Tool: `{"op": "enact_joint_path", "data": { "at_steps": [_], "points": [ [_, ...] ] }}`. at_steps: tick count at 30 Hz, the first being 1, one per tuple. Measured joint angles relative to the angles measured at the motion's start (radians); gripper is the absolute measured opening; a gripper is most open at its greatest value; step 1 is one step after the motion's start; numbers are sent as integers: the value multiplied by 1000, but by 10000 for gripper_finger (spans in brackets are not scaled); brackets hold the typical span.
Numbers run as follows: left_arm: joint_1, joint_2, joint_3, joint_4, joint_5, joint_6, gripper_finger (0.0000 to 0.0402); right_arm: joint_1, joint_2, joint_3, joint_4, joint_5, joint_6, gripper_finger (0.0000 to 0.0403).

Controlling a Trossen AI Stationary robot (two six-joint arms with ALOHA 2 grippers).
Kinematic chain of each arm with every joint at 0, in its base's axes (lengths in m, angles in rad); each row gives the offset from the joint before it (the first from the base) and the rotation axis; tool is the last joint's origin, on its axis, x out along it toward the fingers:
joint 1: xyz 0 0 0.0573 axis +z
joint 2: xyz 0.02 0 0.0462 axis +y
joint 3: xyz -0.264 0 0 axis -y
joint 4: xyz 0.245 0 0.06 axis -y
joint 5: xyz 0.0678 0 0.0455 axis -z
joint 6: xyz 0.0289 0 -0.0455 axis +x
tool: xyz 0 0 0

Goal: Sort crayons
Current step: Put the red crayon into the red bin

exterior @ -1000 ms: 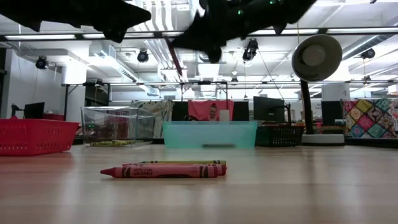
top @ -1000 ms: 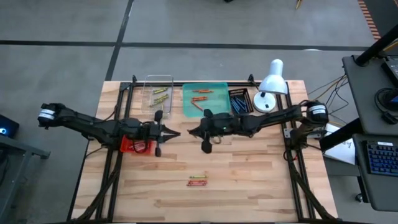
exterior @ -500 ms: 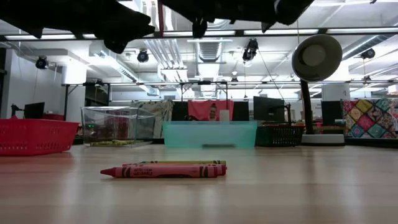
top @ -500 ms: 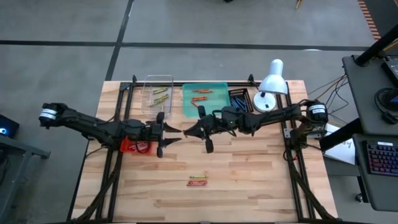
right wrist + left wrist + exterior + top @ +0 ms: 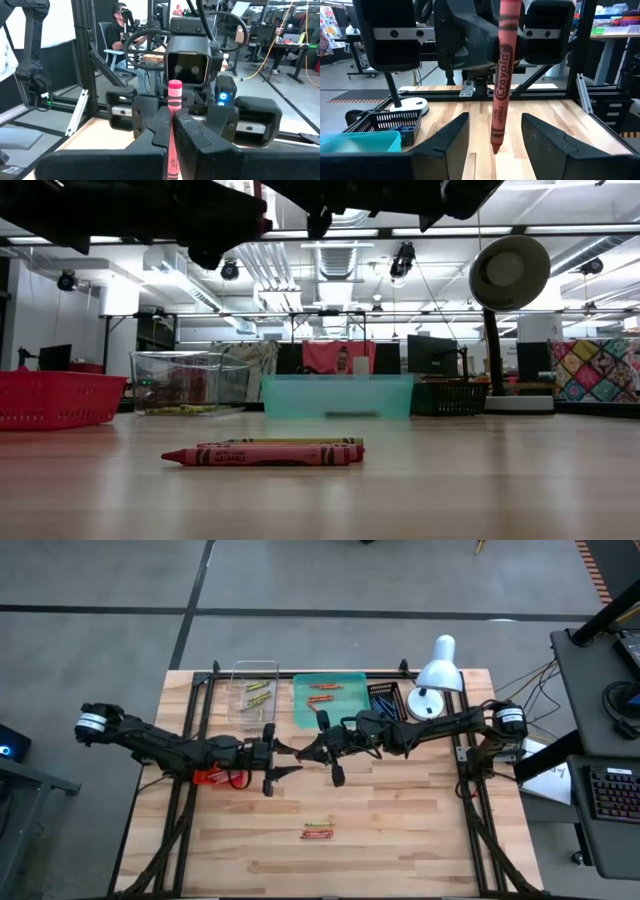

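My right gripper point(image 5: 172, 131) is pinching a red crayon point(image 5: 501, 75) upright above mid-table. My left gripper point(image 5: 492, 134) is facing it with fingers spread, clear of the crayon. Three crayons point(image 5: 318, 831) are lying on bare boards near the table's point(image 5: 420, 830) front edge.

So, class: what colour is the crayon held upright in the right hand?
Red crayon with black lettering; the left wrist view shows it best.

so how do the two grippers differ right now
The right gripper is shut on the red crayon, gripping one end of it. The left gripper is open, its fingers standing clear on either side of that crayon. Both face each other above the middle of the table.
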Motion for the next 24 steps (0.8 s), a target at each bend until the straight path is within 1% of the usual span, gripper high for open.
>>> {"op": "enact_joint_path", "data": {
  "at_steps": [2, 4, 6, 10, 11, 12, 16, 19, 24],
  "points": [
    [0, 18, 0, 17, 0, 5, 153, 0, 0, 0, 0, 0, -1, 8],
    [0, 27, 0, 28, -3, 8, 132, 0, 0, 0, -1, 0, -2, 9],
    [0, 31, 0, 28, -5, 9, 102, 0, 0, 0, -1, 0, -2, 9],
    [0, 21, 0, 16, -6, 9, 26, 0, 0, -1, -10, 4, -1, 9],
    [0, 16, 0, 9, -6, 10, 14, 0, 0, 1, -17, 4, -1, 9],
    [0, 11, 0, 3, -8, 9, 10, 0, 0, 4, -24, 4, -5, 9],
    [0, -13, 0, -40, -8, 7, 16, 0, 0, 13, -47, 4, -8, 12],
    [0, -40, 0, -82, -8, -4, 6, 0, 0, 31, -83, 11, 12, 24],
    [0, -110, 1, -179, -10, -29, 3, 0, -1, 82, -231, 104, 13, 54]
  ]
}}
